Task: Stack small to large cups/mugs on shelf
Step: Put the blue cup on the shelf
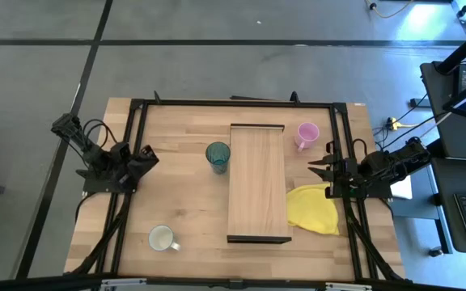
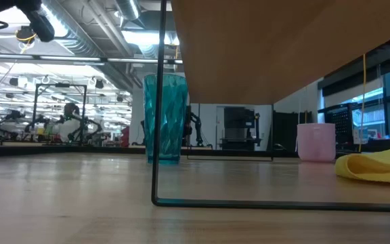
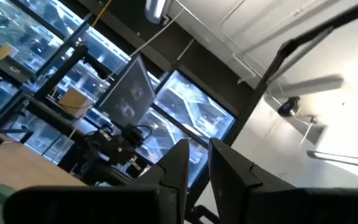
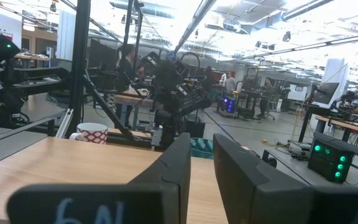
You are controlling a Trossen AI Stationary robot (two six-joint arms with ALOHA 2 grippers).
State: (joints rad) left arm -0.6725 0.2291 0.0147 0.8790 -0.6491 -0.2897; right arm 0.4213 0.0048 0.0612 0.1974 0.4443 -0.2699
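Observation:
The shelf [image 1: 259, 182], a long light-wood board on a thin dark frame, lies mid-table; the low view shows its underside [image 2: 263, 41]. The teal tumbler [image 1: 218, 156] stands upright on the tabletop by the shelf's left side, as the low view also shows [image 2: 164, 118]. The pink mug [image 1: 307, 134] stands on the table right of the shelf's far end [image 2: 315, 141]. The white mug [image 1: 162, 238] stands near the front left. My left gripper [image 1: 148, 156] is slightly open and empty at the left edge. My right gripper [image 1: 318, 166] is slightly open and empty at the right edge.
A crumpled yellow cloth [image 1: 314, 208] lies on the table against the shelf's right side, below my right gripper; the low view shows it too [image 2: 378, 166]. A dark metal frame [image 1: 217, 103] runs around the tabletop. Bare wood lies between the tumbler and the white mug.

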